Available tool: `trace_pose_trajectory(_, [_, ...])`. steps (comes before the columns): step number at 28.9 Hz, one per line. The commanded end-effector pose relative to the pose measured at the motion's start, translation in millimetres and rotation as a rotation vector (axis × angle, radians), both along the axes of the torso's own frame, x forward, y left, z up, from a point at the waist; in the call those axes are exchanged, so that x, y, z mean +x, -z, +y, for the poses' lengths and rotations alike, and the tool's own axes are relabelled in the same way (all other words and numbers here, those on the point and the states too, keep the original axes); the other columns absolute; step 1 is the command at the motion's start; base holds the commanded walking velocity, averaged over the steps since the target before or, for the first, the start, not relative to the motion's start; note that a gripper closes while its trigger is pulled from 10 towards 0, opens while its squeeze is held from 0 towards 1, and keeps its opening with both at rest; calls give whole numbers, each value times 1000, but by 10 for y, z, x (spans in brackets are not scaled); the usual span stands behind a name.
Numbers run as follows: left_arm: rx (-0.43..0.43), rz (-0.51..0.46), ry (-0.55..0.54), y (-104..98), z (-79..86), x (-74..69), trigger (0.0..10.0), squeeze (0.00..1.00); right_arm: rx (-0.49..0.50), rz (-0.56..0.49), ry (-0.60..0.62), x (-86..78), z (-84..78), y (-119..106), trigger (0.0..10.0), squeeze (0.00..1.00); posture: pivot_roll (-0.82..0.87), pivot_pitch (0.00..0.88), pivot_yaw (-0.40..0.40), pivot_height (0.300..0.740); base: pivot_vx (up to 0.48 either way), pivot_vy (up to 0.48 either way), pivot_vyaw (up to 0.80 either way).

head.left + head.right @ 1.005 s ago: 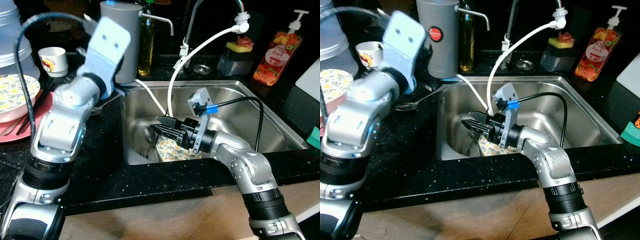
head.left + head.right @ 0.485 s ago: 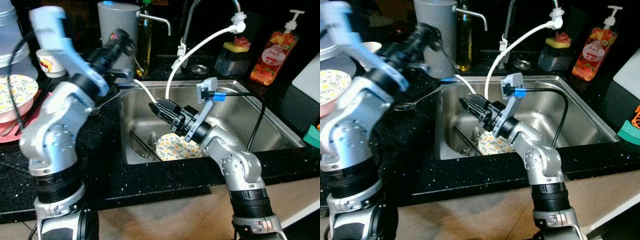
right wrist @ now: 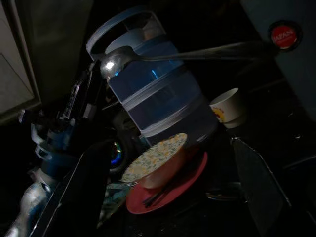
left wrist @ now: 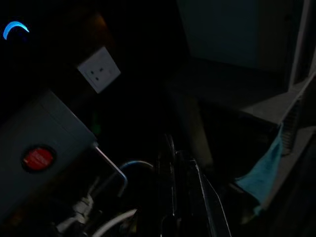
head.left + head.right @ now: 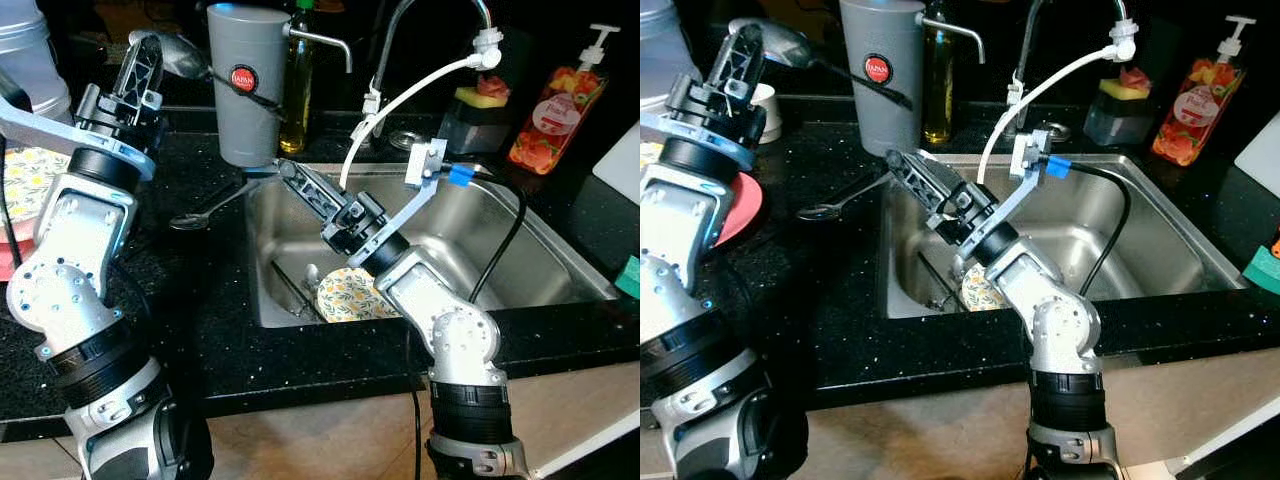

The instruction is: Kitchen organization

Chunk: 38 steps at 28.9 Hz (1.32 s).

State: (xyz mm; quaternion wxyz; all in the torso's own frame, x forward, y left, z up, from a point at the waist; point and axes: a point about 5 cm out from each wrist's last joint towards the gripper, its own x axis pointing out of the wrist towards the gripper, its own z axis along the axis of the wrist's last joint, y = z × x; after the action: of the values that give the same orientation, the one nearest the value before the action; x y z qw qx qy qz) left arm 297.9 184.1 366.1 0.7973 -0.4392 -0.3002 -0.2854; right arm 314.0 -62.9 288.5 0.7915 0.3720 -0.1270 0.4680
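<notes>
The steel sink [image 5: 560, 262] holds a floral plate [image 5: 352, 296] at its 8 o'clock corner, cutlery beside it. Above, the right gripper [image 5: 292, 178] points toward 10 o'clock, fingers spread, empty. The raised left gripper [image 5: 140, 62] clamps a ladle [image 5: 180, 52]. A spoon [image 5: 200, 213] lies on the counter.

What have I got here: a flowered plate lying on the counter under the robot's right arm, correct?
Not quite. The plate lies in the sink, not on the counter; it is under the right arm as you say. The left eye view shows it.
</notes>
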Motion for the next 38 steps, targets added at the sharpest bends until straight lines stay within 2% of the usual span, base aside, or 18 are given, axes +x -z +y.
trace_pose_trajectory(1, [-66, -3, 61, 13, -36, -10, 0, 0, 50, -7, -34, -49, 29, -105, 10000, 1000, -27, 96, -69, 740, 0, 0, 0])
trace_pose_trajectory(3, [-90, -5, 92, 18, -44, -17, 0, 0, 49, 2, -39, -49, 44, -111, 10000, 1000, -28, 95, -68, 740, 0, 0, 0])
trace_pose_trajectory(4, [-110, -11, 133, 21, -59, -29, 0, 0, 56, 17, -46, -49, 58, -120, 10000, 522, -28, 95, -68, 740, 0, 0, 0])
trace_pose_trajectory(5, [-123, -16, 169, 31, -82, -45, 0, 0, 80, 36, -50, -41, 66, -140, 10000, 0, -28, 96, -68, 740, 0, 0, 0])
trace_pose_trajectory(9, [-139, -14, 227, 56, -124, -76, 0, 0, 122, 66, -52, -36, 76, -181, 10000, 0, -28, 96, -68, 740, 0, 0, 0])
trace_pose_trajectory(11, [-176, 4, 271, 106, -165, -91, 0, 0, 138, 77, -45, -27, 98, -210, 10000, 0, -27, 95, -66, 740, 0, 0, 0])
trace_pose_trajectory(14, [-239, 72, 300, 253, -199, -58, 0, 0, 184, 112, -19, 14, 114, -241, 10000, 0, -27, 95, -67, 740, 0, 0, 0])
trace_pose_trajectory(17, [-263, 94, 323, 303, -217, -53, 0, 0, 188, 124, -13, 29, 124, -248, 10000, 0, -29, 95, -66, 740, 0, 0, 0])
trace_pose_trajectory(35, [-220, 104, 441, 366, -434, -162, 0, 0, 295, 219, 47, 133, 59, -278, 10000, 0, -30, 98, -70, 740, 0, 0, 0])
trace_pose_trajectory(36, [-218, 105, 442, 368, -439, -166, 0, 0, 302, 223, 51, 144, 47, -282, 8824, 0, -30, 98, -70, 740, 0, 0, 0])
trace_pose_trajectory(37, [-217, 106, 441, 371, -441, -167, 0, 0, 312, 226, 53, 153, 34, -286, 0, 0, -30, 98, -70, 740, 0, 0, 0])
trace_pose_trajectory(38, [-215, 107, 439, 373, -442, -168, 0, 0, 322, 227, 51, 159, 21, -293, 0, 0, -30, 98, -70, 740, 0, 0, 0])
